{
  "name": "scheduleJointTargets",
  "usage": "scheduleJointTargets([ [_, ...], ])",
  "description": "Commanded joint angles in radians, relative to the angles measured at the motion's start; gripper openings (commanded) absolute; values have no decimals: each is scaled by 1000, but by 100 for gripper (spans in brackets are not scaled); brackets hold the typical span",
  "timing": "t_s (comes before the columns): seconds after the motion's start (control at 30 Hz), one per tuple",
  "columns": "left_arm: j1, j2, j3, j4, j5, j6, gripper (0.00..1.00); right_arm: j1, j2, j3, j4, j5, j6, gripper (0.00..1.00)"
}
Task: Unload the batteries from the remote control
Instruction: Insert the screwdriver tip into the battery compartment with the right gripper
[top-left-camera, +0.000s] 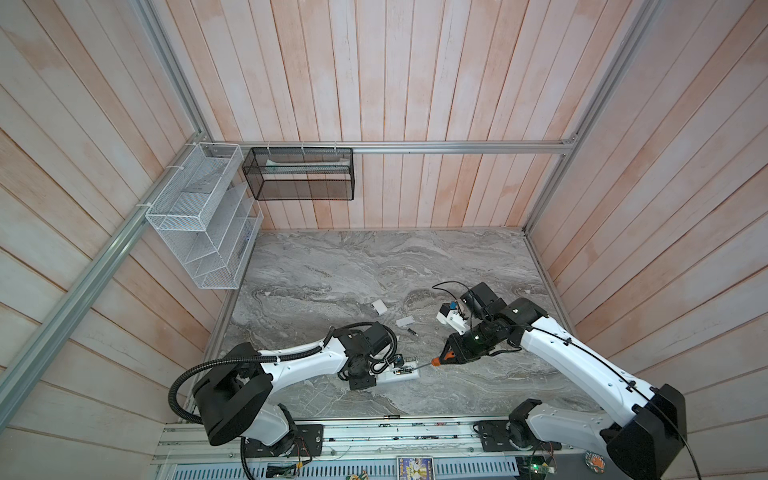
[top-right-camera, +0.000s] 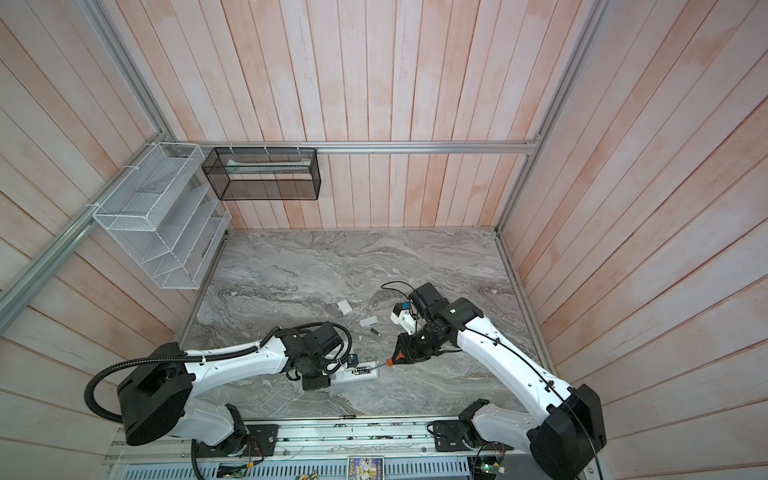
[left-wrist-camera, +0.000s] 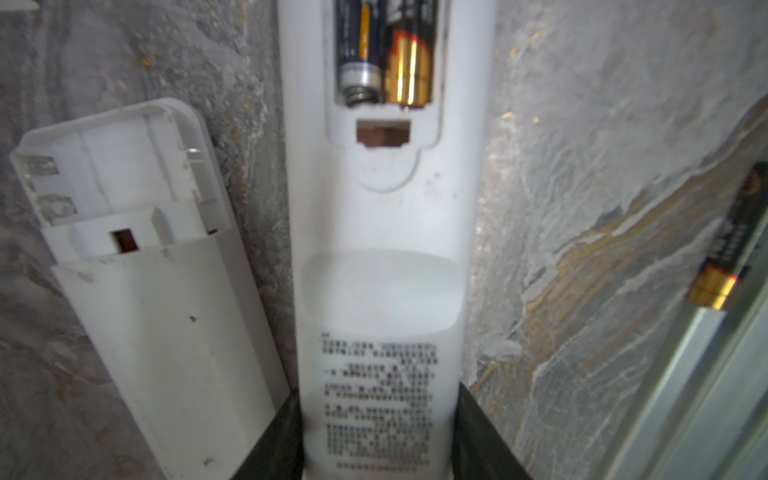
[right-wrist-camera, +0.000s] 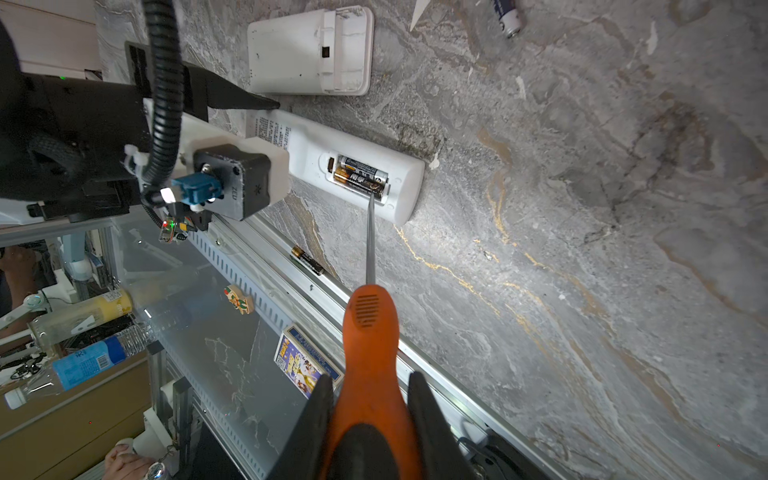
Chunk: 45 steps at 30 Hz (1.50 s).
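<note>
Front edge of worktop (top-left-camera: 415, 266): one loose battery (right-wrist-camera: 306, 260) lies against the metal rail, already out.

Next in: remote control (left-wrist-camera: 386, 232) lies back-up on the worktop. Its long axis runs roughly left-right in both top views, with the open battery bay at the end toward the right arm. Left jaws are clamped on its printed end, pinning it. Two batteries (right-wrist-camera: 361, 178) sit side by side in the bay, lengthwise with the remote. The dark blue cell (left-wrist-camera: 359, 41) butts a spring at the end nearer the left jaws, with the gold-and-black cell (left-wrist-camera: 409, 62) alongside.

Right jaws are closed on the orange handle of the screwdriver (right-wrist-camera: 368, 332). Its shaft points into the bay, tip at the rim by the gold-and-black cell. Cannot tell whether it is under the cell.

Step in hand, by my reading: prying out a seated cell. The next move calls for levering the cell's free end up while the left hold stays firm.

Beyond: second remote (right-wrist-camera: 299, 54), bay empty. Farther still: another loose battery (top-left-camera: 411, 331) and two white covers (top-left-camera: 379, 306).
</note>
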Motion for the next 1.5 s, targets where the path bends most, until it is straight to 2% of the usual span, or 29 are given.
scheduleJointTargets([
  [0.0,-4,-25,-18,11,-2,-3,8,-12,8,-8,5,25,-6,0],
  [0.6,-5,-22,-18,10,-1,-3,8,-28,10,-49,23,18,-33,0],
  [1.47,-6,-20,-22,9,-11,-2,8,-29,-2,6,-34,16,-31,0],
])
